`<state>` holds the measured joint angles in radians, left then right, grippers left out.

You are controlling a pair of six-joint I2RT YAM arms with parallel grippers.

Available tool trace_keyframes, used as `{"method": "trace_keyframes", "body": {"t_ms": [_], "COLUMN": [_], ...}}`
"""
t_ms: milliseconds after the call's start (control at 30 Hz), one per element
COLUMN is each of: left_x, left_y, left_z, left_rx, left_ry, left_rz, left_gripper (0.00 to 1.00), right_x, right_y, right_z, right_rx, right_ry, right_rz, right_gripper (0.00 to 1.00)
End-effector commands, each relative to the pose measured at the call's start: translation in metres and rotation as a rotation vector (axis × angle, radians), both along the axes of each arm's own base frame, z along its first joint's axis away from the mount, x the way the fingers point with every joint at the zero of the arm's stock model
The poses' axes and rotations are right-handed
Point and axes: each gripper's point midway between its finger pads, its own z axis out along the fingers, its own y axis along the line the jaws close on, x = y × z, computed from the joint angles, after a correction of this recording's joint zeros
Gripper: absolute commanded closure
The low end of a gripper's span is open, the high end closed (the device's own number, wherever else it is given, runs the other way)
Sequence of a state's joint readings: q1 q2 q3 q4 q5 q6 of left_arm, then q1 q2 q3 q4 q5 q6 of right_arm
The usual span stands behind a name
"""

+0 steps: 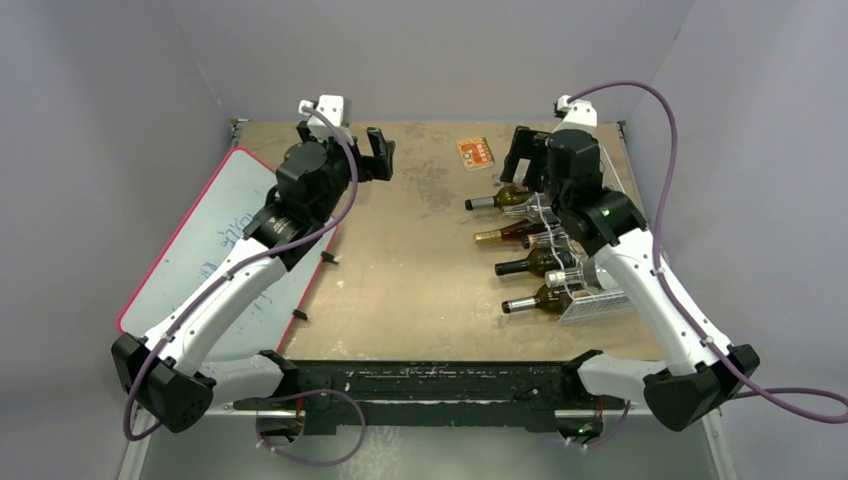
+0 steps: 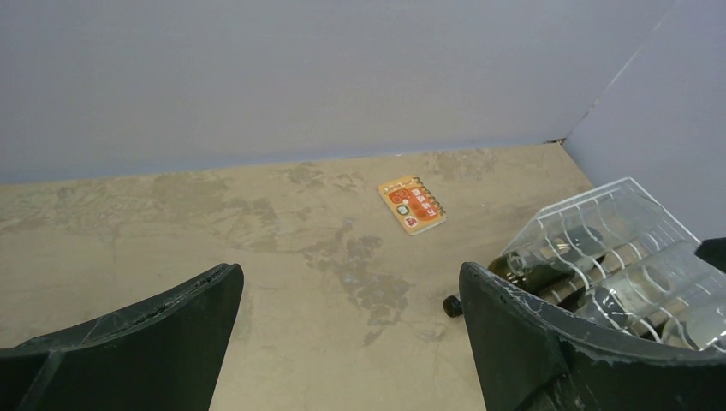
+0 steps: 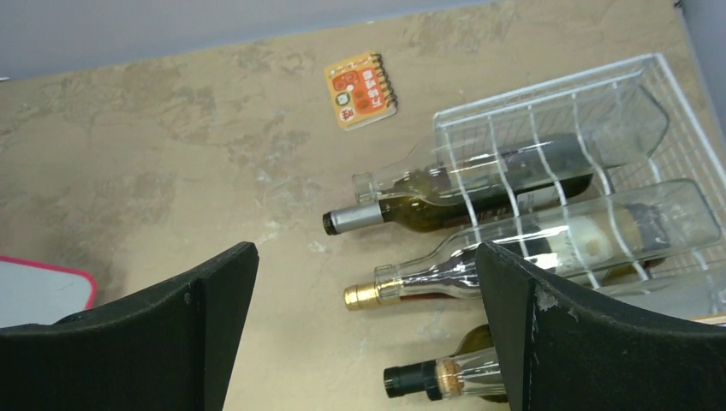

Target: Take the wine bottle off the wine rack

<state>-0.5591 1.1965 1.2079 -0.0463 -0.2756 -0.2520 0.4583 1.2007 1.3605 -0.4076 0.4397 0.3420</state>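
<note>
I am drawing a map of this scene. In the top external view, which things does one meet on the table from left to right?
From the left: red-edged whiteboard → left gripper → small orange notebook → wine rack.

The top external camera is looking down from above and behind the arm bases, taking in the whole table [image 1: 420,270]. The left wrist camera is sitting high near 11 o'clock, facing roughly 2 o'clock across the tabletop. The right wrist camera is hanging over 2 o'clock, looking obliquely across the table. All three views are sharing the orange notepad [image 1: 476,152] and the wine rack [image 1: 598,306].
</note>
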Motion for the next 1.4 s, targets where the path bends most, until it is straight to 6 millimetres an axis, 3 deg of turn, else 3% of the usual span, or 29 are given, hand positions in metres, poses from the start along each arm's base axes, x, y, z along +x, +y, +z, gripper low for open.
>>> {"method": "trace_keyframes", "body": {"t_ms": [0,167,400,533,767,967,1233,1367], "left_x": [-0.004,-0.006,-0.012,-0.014,-0.016,-0.019,-0.018,-0.018], "left_y": [-0.013,-0.025,-0.042,-0.049,-0.051,-0.067,-0.066,-0.064], "left_z": [0.017,0.006,-0.003,-0.006,-0.010,-0.023,-0.022,-0.019], "left_rx": [-0.039,0.013,0.064,0.078,0.080,0.102,0.105,0.103], "left_ry": [-0.057,-0.043,-0.035,-0.030,-0.026,-0.005,0.004,-0.001], "left_rz": [-0.022,-0.016,-0.031,-0.041,-0.026,-0.046,-0.031,-0.019], "left_gripper": [0.04,0.04,0.05,0.05,0.05,0.06,0.06,0.06], "right_x": [-0.005,-0.005,0.000,0.014,0.046,0.064,0.094,0.098], "right_y": [0.017,0.017,-0.005,-0.018,-0.046,-0.065,-0.044,-0.038], "right_z": [0.015,-0.003,-0.020,-0.026,-0.022,-0.015,-0.040,-0.051], "right_rx": [0.107,0.095,0.109,0.178,0.343,0.400,0.496,0.587], "right_ry": [0.006,0.081,0.168,0.197,0.155,0.149,0.211,0.220], "right_rz": [0.065,0.050,-0.023,-0.085,-0.389,-0.616,-0.631,-0.673], "right_gripper": [0.00,0.00,0.00,0.00,0.00,0.00,0.02,0.02]}}
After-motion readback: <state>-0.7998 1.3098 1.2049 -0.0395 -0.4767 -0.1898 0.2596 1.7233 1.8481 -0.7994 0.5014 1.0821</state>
